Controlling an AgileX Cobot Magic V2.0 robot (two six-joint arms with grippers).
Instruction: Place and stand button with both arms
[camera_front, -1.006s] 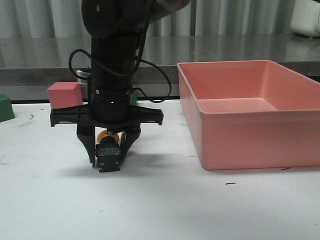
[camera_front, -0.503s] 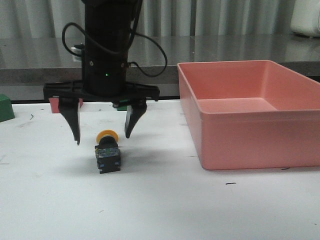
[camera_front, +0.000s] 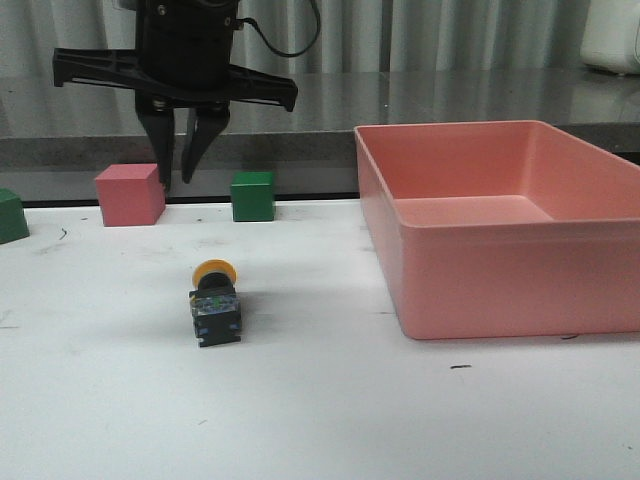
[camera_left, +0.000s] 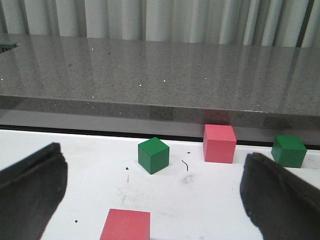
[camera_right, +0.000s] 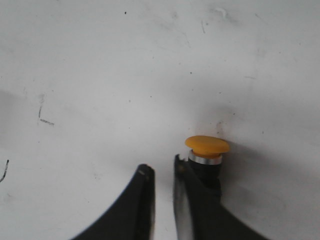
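Observation:
The button (camera_front: 215, 303) lies on its side on the white table, yellow cap to the back, black body and bluish base toward the front, free of any gripper. My right gripper (camera_front: 175, 183) hangs high above and behind it, empty, its fingers drawn together to a narrow slit. In the right wrist view the button (camera_right: 207, 148) shows beside and partly behind one finger of that gripper (camera_right: 162, 167). My left gripper (camera_left: 155, 172) shows only in the left wrist view, wide open and empty, high over the table facing the cubes. The button does not show in that view.
A large pink bin (camera_front: 480, 270) stands at the right. A pink cube (camera_front: 130, 194) and a green cube (camera_front: 252, 196) sit along the back edge, another green block (camera_front: 10, 215) at far left. A grey counter ledge (camera_front: 450, 100) runs behind.
The right gripper let go of the button, opened wide, then rose up and back while its fingers drew together. The button stayed where it was set down.

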